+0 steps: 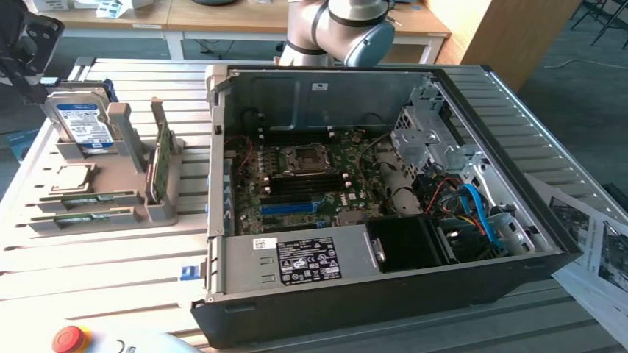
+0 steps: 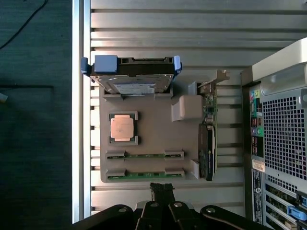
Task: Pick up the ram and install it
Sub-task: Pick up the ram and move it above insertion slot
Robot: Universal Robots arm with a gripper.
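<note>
- your claw (image 2: 162,189) is pressed together and grips nothing.
- the ram (image 2: 144,155) sits in the tray (image 2: 153,130); you have pickup and fitting left.

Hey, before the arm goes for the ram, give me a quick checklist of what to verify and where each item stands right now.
1. Ram ready to pick: ok, two ram sticks stand on edge in the grey holder.
2. Nothing held in the gripper: ok.
3. The gripper open for a grasp: not ok, it is shut.
4. The gripper lined up over a stick: cannot tell.
5. Computer case open: ok, the motherboard is exposed.
6. Slot latches open: cannot tell.
</note>
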